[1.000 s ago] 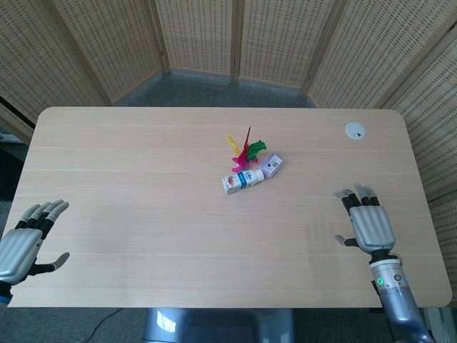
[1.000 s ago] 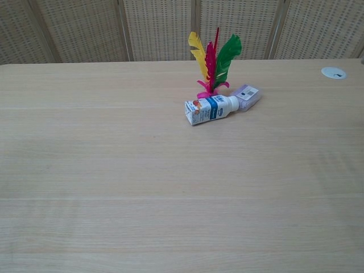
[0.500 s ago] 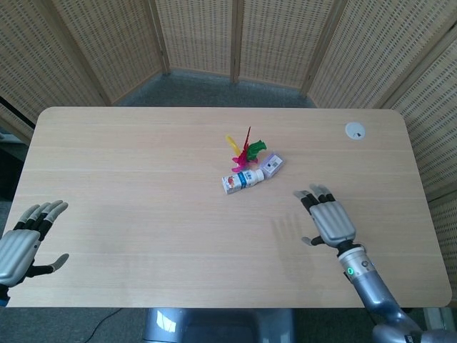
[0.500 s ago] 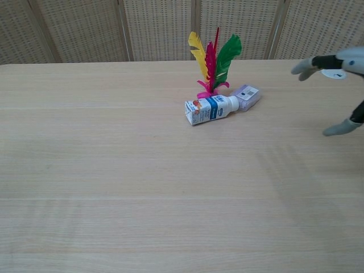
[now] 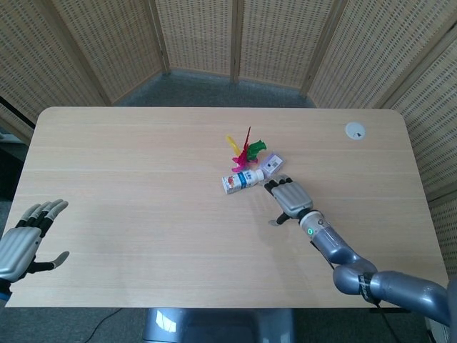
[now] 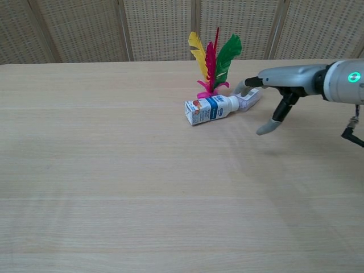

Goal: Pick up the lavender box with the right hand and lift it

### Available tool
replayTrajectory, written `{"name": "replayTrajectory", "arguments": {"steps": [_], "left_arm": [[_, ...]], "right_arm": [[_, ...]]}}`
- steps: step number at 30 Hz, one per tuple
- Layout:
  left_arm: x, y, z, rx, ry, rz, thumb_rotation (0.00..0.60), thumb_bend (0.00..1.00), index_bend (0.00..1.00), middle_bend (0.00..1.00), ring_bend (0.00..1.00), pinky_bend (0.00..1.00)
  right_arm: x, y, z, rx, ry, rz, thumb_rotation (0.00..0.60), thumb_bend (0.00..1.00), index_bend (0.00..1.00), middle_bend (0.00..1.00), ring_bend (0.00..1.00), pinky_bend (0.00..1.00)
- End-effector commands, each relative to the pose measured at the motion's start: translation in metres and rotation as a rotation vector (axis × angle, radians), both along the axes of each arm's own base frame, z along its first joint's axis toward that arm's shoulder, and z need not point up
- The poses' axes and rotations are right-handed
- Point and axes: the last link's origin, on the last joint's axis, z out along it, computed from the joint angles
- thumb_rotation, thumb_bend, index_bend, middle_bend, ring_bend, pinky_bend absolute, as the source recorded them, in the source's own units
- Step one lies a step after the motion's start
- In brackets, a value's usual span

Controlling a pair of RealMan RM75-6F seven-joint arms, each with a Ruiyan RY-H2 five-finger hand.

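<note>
Chest view shows our right robot hand (image 6: 272,96) spread wide, holding nothing, fingertips just beside the lavender box (image 6: 249,94), which lies on the surface (image 6: 114,170) against a small bottle (image 6: 209,108). We judge this the approach; closing around the box comes next.

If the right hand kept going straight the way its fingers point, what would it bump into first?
Probably the lavender box: the right hand points at it, fingertips just short. The bottle lies close beside, so depth is uncertain.
</note>
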Motion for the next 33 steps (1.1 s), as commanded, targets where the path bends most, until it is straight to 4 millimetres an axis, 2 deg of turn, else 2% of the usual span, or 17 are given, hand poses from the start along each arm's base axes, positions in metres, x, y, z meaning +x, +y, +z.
{"name": "replayTrajectory", "arguments": {"steps": [1,7,15,20,28,33], "left_arm": [[-0.001,0.001,-0.001,-0.002,-0.002,0.005,0.600,0.32,0.00,0.00,0.00,0.00],[-0.005,0.002,-0.001,0.001,0.001,0.018,0.600,0.32,0.00,0.00,0.00,0.00],[-0.007,0.003,-0.001,0.002,0.001,0.032,0.600,0.32,0.00,0.00,0.00,0.00],[-0.010,0.000,0.002,0.013,-0.001,0.042,0.600,0.32,0.00,0.00,0.00,0.00],[-0.013,-0.005,0.006,0.022,-0.002,0.057,0.600,0.32,0.00,0.00,0.00,0.00],[-0.013,-0.005,0.008,0.030,-0.005,0.047,0.600,0.32,0.00,0.00,0.00,0.00]], "right_arm": [[0.011,-0.017,-0.012,0.023,-0.002,-0.008,0.479,0.27,0.00,0.00,0.00,0.00],[0.012,-0.041,-0.015,0.026,0.038,-0.015,0.436,0.29,0.00,0.00,0.00,0.00],[0.019,-0.068,-0.020,0.016,0.062,-0.019,0.432,0.29,0.00,0.00,0.00,0.00],[0.014,-0.081,-0.025,0.040,0.125,-0.026,0.432,0.29,0.00,0.00,0.00,0.00],[-0.001,-0.089,-0.036,0.076,0.185,-0.071,0.431,0.29,0.00,0.00,0.00,0.00],[-0.014,-0.084,-0.034,0.098,0.246,-0.059,0.376,0.29,0.00,0.00,0.00,0.00]]}}
